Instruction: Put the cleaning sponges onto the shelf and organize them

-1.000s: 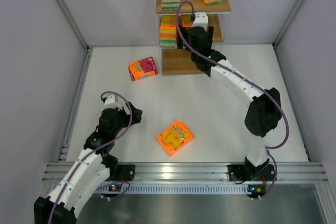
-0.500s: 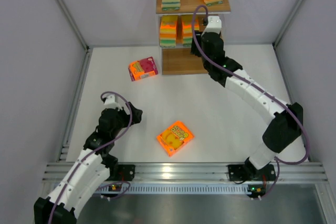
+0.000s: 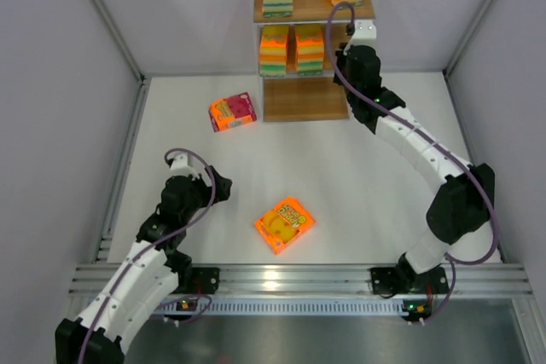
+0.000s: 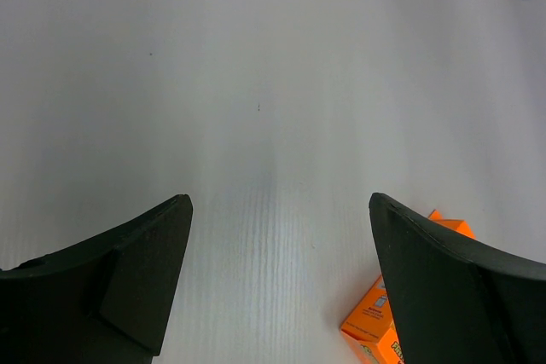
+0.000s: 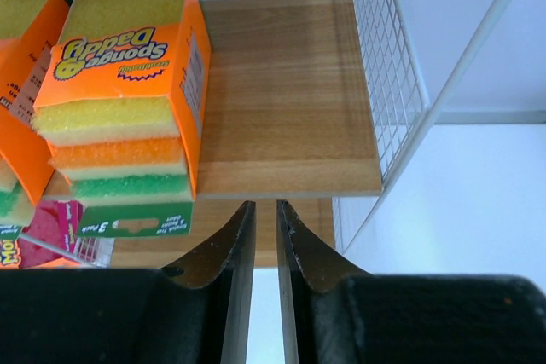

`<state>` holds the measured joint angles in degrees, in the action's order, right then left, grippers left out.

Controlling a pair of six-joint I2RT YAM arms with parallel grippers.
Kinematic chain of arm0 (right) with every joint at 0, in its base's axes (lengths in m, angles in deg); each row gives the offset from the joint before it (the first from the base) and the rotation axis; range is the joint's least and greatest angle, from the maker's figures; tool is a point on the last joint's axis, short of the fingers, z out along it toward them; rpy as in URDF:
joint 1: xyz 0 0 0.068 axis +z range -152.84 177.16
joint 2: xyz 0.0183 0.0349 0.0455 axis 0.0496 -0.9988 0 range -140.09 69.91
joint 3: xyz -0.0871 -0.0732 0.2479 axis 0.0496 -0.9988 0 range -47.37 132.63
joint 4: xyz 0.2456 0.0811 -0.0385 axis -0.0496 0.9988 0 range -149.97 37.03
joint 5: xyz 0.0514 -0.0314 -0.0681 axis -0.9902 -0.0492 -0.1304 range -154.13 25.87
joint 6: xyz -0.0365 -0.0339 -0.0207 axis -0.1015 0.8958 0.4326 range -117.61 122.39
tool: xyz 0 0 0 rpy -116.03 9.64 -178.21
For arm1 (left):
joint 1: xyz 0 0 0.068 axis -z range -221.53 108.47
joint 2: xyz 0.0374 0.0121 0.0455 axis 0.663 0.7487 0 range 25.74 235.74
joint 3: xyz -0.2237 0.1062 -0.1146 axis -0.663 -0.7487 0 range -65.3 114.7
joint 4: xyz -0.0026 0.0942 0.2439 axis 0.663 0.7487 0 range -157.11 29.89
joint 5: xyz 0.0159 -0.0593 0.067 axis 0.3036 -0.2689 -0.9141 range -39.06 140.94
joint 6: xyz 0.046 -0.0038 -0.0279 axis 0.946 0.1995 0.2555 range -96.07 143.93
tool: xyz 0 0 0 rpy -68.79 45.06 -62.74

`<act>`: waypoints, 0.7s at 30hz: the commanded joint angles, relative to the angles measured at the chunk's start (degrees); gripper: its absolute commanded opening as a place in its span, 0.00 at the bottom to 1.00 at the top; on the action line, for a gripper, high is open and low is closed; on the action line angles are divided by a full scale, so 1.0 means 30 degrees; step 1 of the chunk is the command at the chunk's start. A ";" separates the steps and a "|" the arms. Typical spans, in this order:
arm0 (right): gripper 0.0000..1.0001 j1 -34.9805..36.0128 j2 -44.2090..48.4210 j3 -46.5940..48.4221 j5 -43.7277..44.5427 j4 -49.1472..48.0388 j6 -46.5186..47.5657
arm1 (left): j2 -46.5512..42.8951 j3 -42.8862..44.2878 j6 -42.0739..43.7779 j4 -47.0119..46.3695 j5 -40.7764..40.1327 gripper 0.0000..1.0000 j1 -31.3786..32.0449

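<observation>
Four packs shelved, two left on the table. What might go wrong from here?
The right pincer, closed and empty, sits just in front of the middle board, near a sponge pack lying flat; a sideways swing could shift it. The free slot on that board is bounded by the wire side panel, so the next pack may snag there.
</observation>
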<state>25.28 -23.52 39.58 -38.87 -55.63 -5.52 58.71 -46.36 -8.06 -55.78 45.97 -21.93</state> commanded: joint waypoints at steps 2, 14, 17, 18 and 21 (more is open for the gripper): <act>0.18 -0.0408 -0.1052 0.0164 -0.1475 -0.2996 0.1723 | 0.0493 0.0308 0.0057 -0.0349 0.0046 0.91 -0.0086; 0.24 -0.0935 -0.3457 0.2068 -0.2119 -0.4581 0.2458 | 0.0669 0.0396 0.0174 -0.0291 -0.0188 0.91 -0.0086; 0.24 -0.1052 -0.3603 0.2069 -0.2178 -0.4872 0.2458 | 0.0815 0.0396 0.0145 -0.0320 -0.0247 0.91 -0.0087; 0.25 -0.1198 -0.3662 0.2127 -0.2265 -0.4874 0.2458 | 0.0816 0.0425 0.0145 -0.0321 -0.0218 0.91 -0.0086; 0.26 -0.1374 -0.3954 0.2215 -0.2470 -0.5312 0.2487 | 0.0992 0.0426 0.0174 -0.0321 -0.0218 0.91 -0.0086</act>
<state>22.43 -34.20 42.84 -44.97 -66.45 1.22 61.26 -46.36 -8.04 -55.49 45.68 -21.93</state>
